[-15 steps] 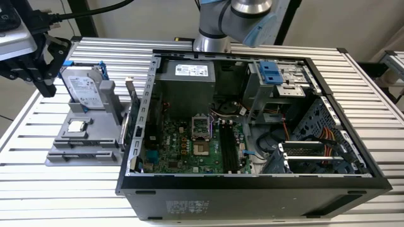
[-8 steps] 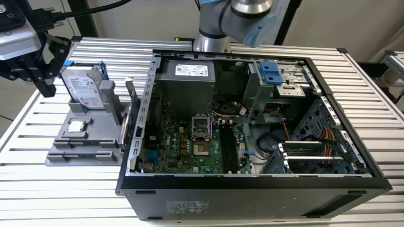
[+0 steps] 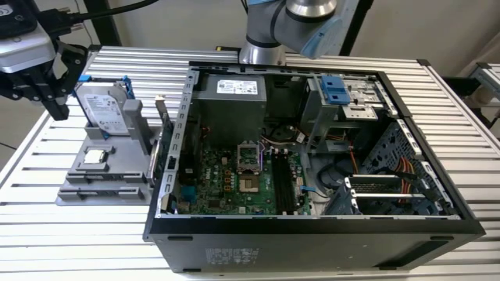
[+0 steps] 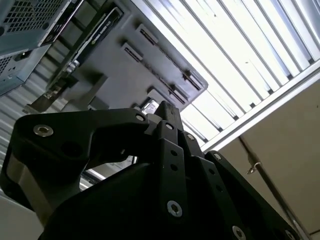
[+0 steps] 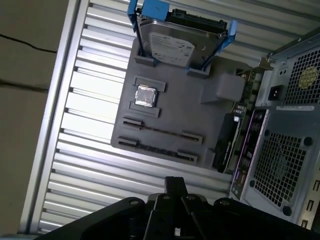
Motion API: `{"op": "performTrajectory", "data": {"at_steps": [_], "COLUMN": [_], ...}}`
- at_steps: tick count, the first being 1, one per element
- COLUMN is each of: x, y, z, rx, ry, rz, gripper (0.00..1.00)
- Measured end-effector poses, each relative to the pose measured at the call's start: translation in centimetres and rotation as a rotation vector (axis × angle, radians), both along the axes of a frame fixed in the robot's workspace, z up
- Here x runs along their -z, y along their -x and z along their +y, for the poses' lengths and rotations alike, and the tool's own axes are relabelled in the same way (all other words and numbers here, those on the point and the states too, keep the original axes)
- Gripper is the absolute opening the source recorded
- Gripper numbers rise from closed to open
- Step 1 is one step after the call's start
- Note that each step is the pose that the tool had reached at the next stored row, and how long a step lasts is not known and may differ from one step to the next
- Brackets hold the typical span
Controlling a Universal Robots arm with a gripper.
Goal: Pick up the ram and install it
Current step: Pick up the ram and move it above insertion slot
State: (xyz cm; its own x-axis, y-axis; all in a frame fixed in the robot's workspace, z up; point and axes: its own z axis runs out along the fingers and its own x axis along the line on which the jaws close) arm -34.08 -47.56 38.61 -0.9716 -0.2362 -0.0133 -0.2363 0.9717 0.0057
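Note:
My gripper (image 3: pixel 58 110) hangs at the exterior view's left, above the slatted table (image 3: pixel 31 152), just left of the grey parts holder (image 3: pixel 117 175). Its black fingers meet at one tip (image 4: pixel 167 108) (image 5: pixel 175 182), shut, with nothing between them. The ram is in view. The holder's two long slots (image 5: pixel 162 134) each hold a thin ram stick between their end clips. Inside the open computer case (image 3: pixel 312 228), the motherboard's memory slots (image 3: pixel 281 182) show as dark strips, and I cannot tell whether a stick sits in them.
The holder carries a silver hard drive in a blue frame (image 3: pixel 105 108) (image 5: pixel 175 45), a small square chip (image 3: pixel 95 156) (image 5: pixel 145 96) and a green card with a metal bracket (image 5: pixel 231 135) against the case's side. The arm's base (image 3: pixel 262 47) stands behind the case.

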Motion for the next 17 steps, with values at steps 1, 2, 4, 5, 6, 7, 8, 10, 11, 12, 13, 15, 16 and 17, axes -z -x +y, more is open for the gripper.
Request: {"op": "performTrajectory", "data": {"at_steps": [1, 2, 4, 5, 6, 7, 8, 10, 11, 12, 13, 15, 16, 17], "x": [0.00, 0.00, 0.00, 0.00, 0.00, 0.00, 0.00, 0.00, 0.00, 0.00, 0.00, 0.00, 0.00, 0.00], "y": [0.00, 0.00, 0.00, 0.00, 0.00, 0.00, 0.00, 0.00, 0.00, 0.00, 0.00, 0.00, 0.00, 0.00], "z": [0.00, 0.00, 0.00, 0.00, 0.00, 0.00, 0.00, 0.00, 0.00, 0.00, 0.00, 0.00, 0.00, 0.00], "rx": [-0.007, -0.014, -0.029, -0.038, -0.048, -0.057, -0.066, -0.083, -0.092, -0.101, -0.109, -0.118, -0.121, -0.125], "ry": [0.0000, 0.0000, 0.0000, -0.0001, 0.0000, 0.0000, 0.0000, 0.0000, -0.0001, 0.0000, 0.0000, 0.0000, 0.0000, 0.0000], "rz": [0.0000, 0.0000, 0.0000, 0.0000, 0.0000, 0.0000, -0.0001, 0.0000, 0.0000, 0.0000, -0.0001, 0.0000, 0.0000, 0.0000], "gripper": [0.00, 0.00, 0.00, 0.00, 0.00, 0.00, 0.00, 0.00, 0.00, 0.00, 0.00, 0.00, 0.00, 0.00]}}
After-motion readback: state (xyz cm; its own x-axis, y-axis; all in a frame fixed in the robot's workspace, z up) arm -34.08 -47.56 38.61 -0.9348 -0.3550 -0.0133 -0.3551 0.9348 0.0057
